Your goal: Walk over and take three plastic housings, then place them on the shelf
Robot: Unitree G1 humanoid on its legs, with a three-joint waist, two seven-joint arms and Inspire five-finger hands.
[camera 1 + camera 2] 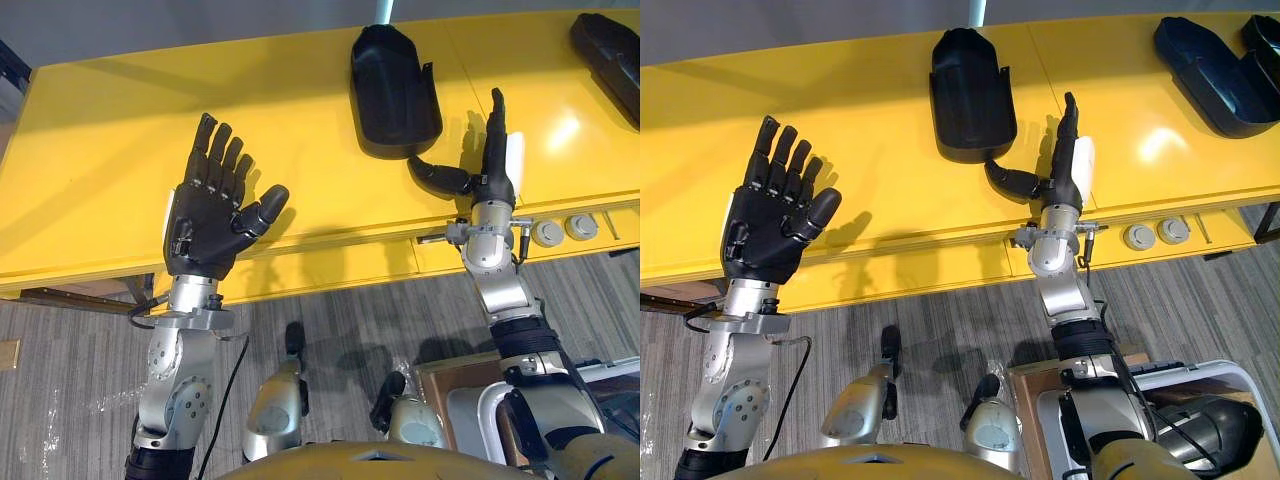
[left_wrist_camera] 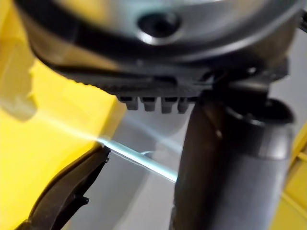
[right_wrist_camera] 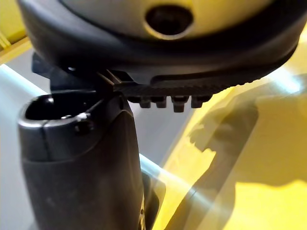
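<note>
A black plastic housing [image 1: 394, 88] lies on the yellow table [image 1: 110, 150] near its far edge, its hollow side up. At the table's far right lie more black housings [image 1: 1215, 70]. My right hand [image 1: 492, 165] is open over the table's front part, fingers straight up and thumb pointing left, just right of and nearer than the middle housing without touching it. Well to the left my left hand [image 1: 212, 205] is held up open, palm showing, fingers spread, with nothing in it. A dark housing edge [image 2: 64, 194] shows past the left hand's thumb [image 2: 230, 167] in the left wrist view.
The yellow table has a front rail with two round grey knobs [image 1: 563, 230] at the right. Grey plank floor [image 1: 330, 310] lies below the table edge. A brown and white object [image 1: 1140, 395] sits on the floor at the lower right.
</note>
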